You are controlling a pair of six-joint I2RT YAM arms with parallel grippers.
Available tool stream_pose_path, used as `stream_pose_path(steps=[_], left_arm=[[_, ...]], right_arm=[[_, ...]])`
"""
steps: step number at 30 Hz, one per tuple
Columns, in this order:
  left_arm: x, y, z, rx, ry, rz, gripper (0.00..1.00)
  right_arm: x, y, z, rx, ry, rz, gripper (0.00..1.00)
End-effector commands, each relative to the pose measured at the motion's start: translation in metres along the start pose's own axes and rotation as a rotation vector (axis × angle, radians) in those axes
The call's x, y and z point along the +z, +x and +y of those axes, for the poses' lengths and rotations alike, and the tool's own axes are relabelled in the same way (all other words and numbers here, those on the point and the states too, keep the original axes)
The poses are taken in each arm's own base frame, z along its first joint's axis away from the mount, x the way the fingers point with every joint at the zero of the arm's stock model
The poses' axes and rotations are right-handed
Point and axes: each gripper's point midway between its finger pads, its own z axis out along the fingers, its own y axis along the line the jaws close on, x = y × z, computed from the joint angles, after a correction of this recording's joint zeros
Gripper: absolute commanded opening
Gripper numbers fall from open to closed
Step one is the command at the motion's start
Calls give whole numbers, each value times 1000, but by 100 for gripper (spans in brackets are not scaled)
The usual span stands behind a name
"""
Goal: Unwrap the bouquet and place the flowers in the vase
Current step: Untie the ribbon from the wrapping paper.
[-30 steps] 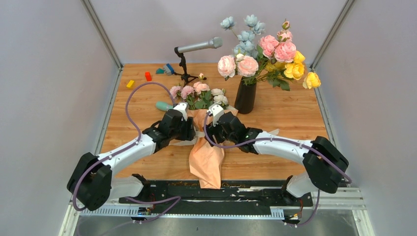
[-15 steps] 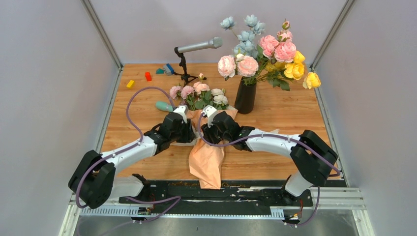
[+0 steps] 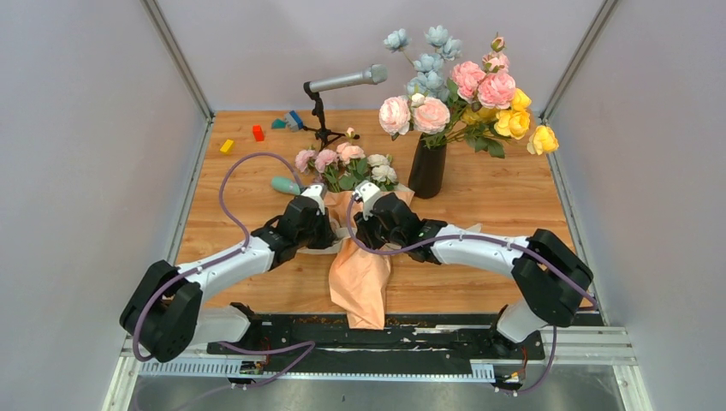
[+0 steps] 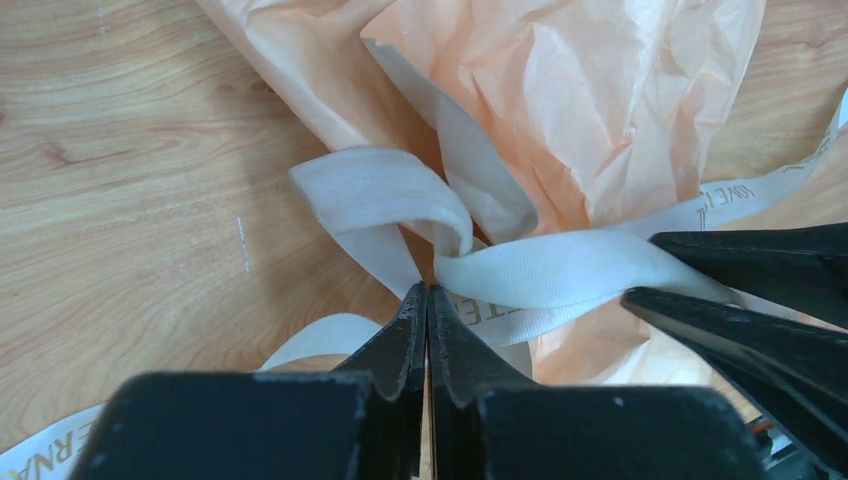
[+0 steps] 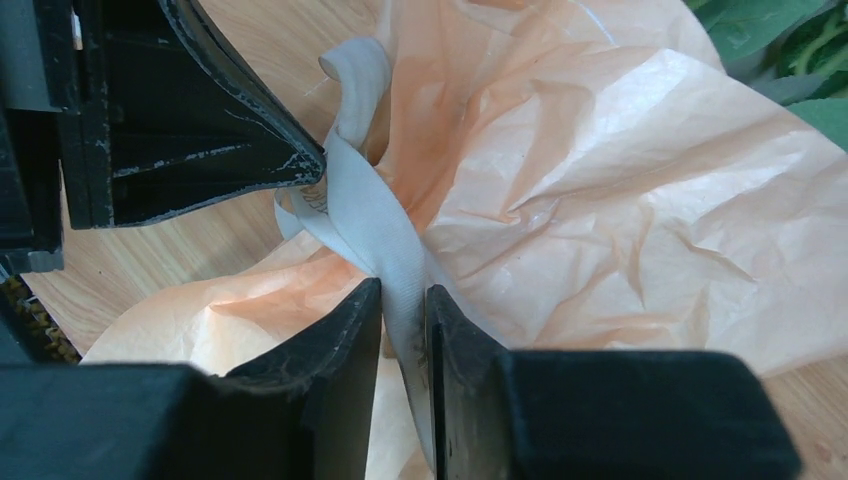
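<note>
The bouquet (image 3: 360, 257) lies mid-desk (image 3: 479, 205), still wrapped, its flowers (image 3: 342, 163) pointing to 12 o'clock and its paper tail to 6, with the vase (image 3: 427, 169) standing at about 2 o'clock from the knot. In the last second both pincers have been closing: the left pincer (image 4: 427, 300), at 9 o'clock of the knot, is pressed together on a strand of the ribbon (image 4: 540, 270), and the right pincer (image 5: 403, 300), at 3 o'clock, is still closing on another. Once both strands are caught, I judge the bow will be ready to be pulled open toward 9 and 3.
</note>
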Motion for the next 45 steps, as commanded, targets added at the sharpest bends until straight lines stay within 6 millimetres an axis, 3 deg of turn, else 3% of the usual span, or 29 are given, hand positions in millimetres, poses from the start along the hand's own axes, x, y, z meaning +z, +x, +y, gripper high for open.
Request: stream_pose_path(steps=[1, 5, 10, 15, 20, 35, 45], left_arm=[[-11, -19, -1, 1, -19, -71, 1], [-15, -22, 5, 1, -49, -86, 0], [-20, -25, 7, 2, -62, -102, 0], [-26, -29, 22, 10, -119, -113, 0], [-33, -33, 43, -26, -160, -130, 0], [-44, -33, 102, -182, -270, -166, 0], [-54, -27, 122, -268, -314, -199, 0]], right_arm=[[-16, -30, -5, 30, 38, -108, 22], [-22, -28, -7, 45, 45, -113, 18], [-27, -24, -10, 59, 61, -118, 1], [-41, -23, -20, 82, 117, -143, 0], [-60, -14, -43, 133, 237, -173, 0], [-109, 68, -133, 469, 616, -135, 0], [-121, 95, -154, 582, 702, -124, 0]])
